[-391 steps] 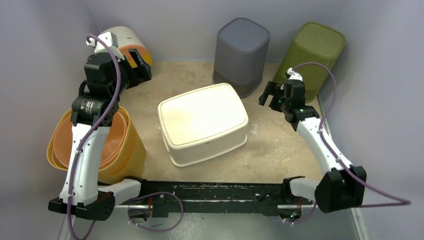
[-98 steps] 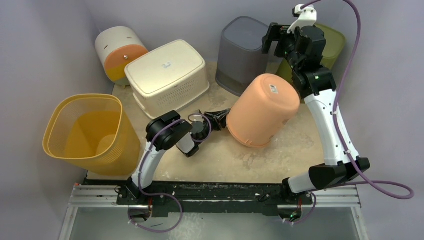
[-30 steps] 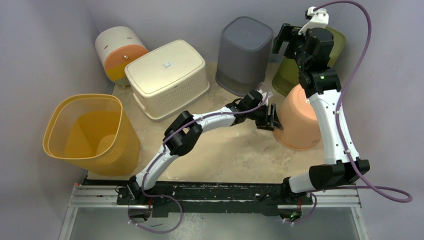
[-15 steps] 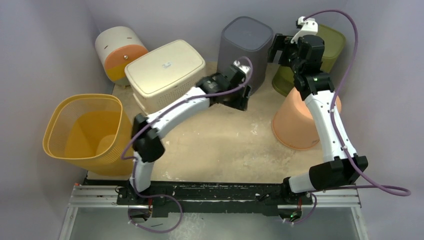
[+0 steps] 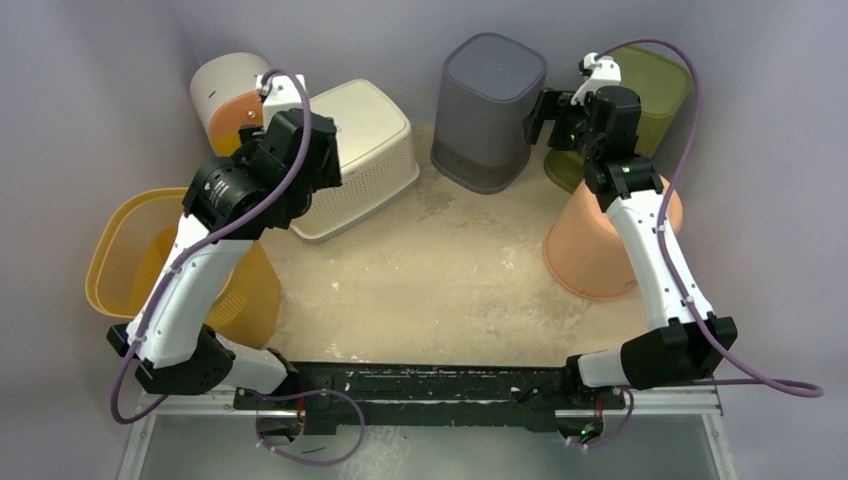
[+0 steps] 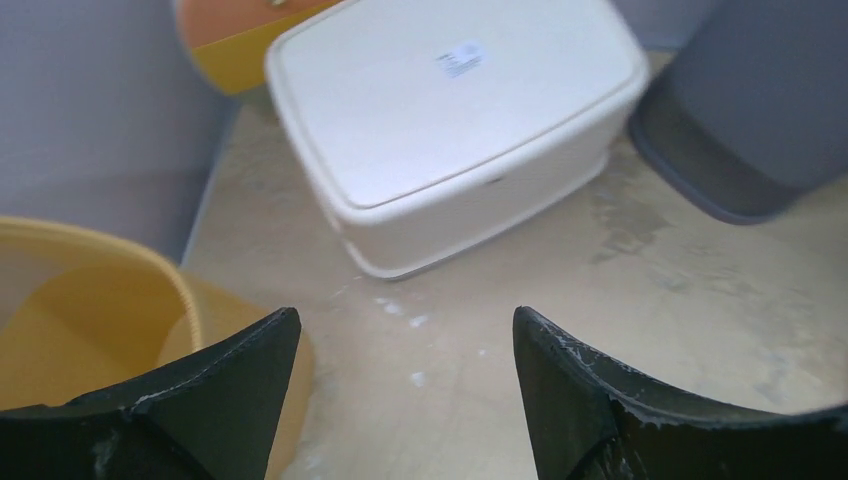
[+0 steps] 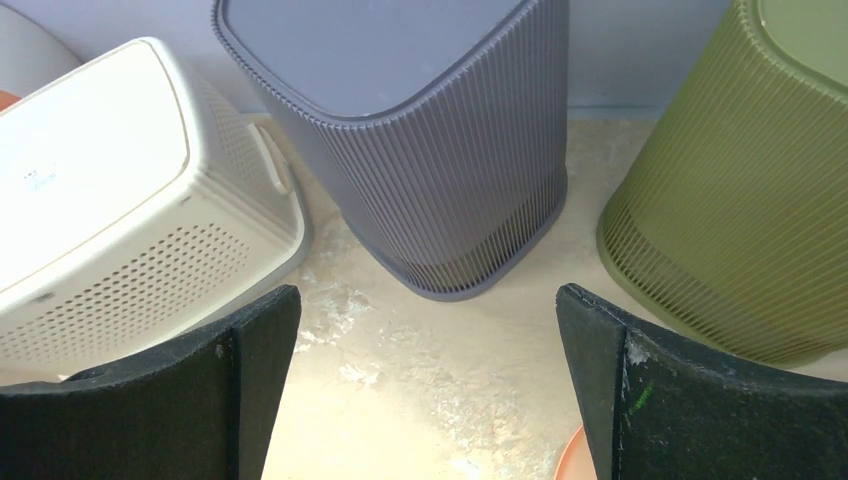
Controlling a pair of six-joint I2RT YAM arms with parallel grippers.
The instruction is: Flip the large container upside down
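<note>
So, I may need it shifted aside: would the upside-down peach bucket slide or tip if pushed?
The peach bucket probably slides rather than tips: it sits on its wide rim and narrows upward. Likely light, being plain plastic by the look of it. Its smooth wall looks slippery.

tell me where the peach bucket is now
In the top view the peach bucket sits upside down on the right side, just in front of the green bin.

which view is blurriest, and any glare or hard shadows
Left wrist view is softest: the grey bin smears at the edge and the label on the cream basket is unreadable; right wrist view is crisp, bin ribs distinct; top external view is evenly lit, shadows faint, no glare.
</note>
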